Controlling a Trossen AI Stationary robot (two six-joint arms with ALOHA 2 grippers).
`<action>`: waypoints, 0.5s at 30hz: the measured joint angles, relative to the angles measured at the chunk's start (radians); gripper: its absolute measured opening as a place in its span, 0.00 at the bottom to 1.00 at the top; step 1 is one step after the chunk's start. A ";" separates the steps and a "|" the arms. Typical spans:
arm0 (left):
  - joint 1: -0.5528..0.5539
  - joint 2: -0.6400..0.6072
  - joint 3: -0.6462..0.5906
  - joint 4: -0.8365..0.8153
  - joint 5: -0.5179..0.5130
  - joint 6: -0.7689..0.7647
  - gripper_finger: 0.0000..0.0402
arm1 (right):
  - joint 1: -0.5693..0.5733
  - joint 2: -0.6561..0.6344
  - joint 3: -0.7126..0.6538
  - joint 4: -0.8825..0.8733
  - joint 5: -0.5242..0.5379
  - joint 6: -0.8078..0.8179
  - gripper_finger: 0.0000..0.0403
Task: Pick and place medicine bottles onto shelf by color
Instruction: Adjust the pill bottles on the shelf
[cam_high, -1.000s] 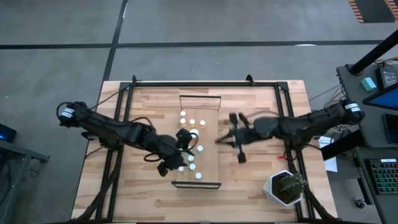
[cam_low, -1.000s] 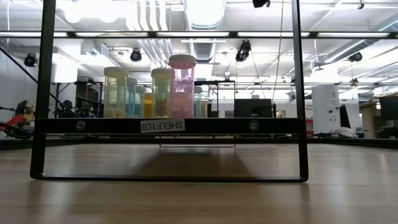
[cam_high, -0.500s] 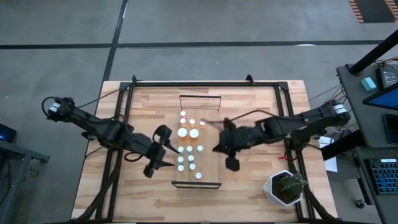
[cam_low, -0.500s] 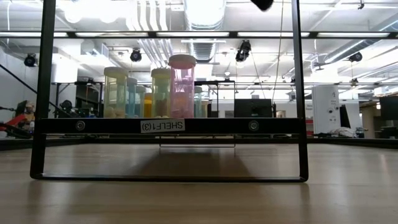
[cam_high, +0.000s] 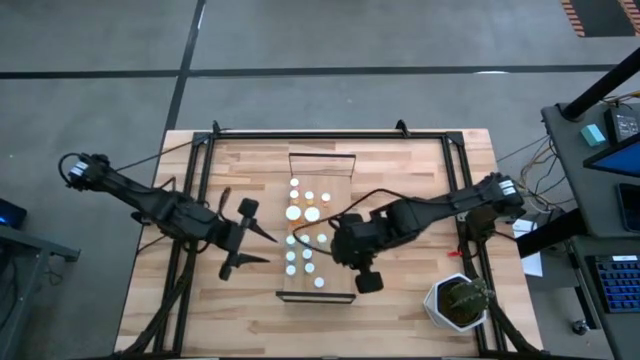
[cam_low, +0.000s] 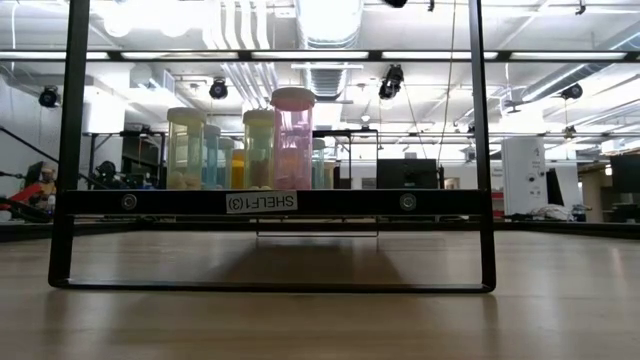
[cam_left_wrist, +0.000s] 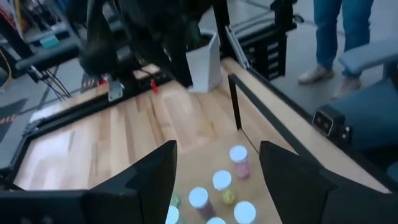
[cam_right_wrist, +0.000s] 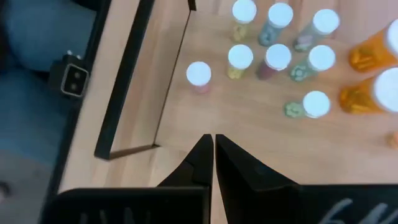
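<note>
The shelf (cam_high: 338, 175) is a light-wood plank in the middle of the table, with a dark rail (cam_right_wrist: 127, 81) at its end. Several white-capped medicine bottles (cam_high: 306, 238) stand upright on it, small pale ones (cam_right_wrist: 278, 57) and two larger orange ones (cam_right_wrist: 372, 55). My left gripper (cam_high: 272, 249) hangs open just left of the shelf, and in its wrist view the bottles (cam_left_wrist: 222, 180) show between its fingers, farther off. My right gripper (cam_right_wrist: 213, 142) is shut above the shelf's right side (cam_high: 338, 242), tipped down, touching nothing.
A potted plant in a white pot (cam_high: 455, 300) stands at the table's near right corner. Dark frame rails (cam_high: 200, 160) run along the table's left, right and far sides. A person's legs (cam_left_wrist: 336, 31) show beyond the table. The low view looks through the shelf's end frame (cam_low: 260, 202).
My left gripper has drawn back from above the bottles toward the table's left edge, staying open and rolling somewhat. My right gripper has come toward the near edge, tipping downward, still shut. The bottles stand as before.
</note>
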 joint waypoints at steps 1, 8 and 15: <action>0.000 -0.009 0.000 0.003 0.000 0.000 0.53 | -0.008 0.007 0.003 0.006 -0.021 0.007 0.02; -0.003 -0.026 0.000 0.042 0.000 0.004 0.53 | 0.003 0.018 0.067 0.015 0.057 0.069 0.02; -0.021 0.012 -0.003 0.100 0.003 -0.018 0.53 | 0.107 0.013 0.060 0.018 0.146 0.068 0.02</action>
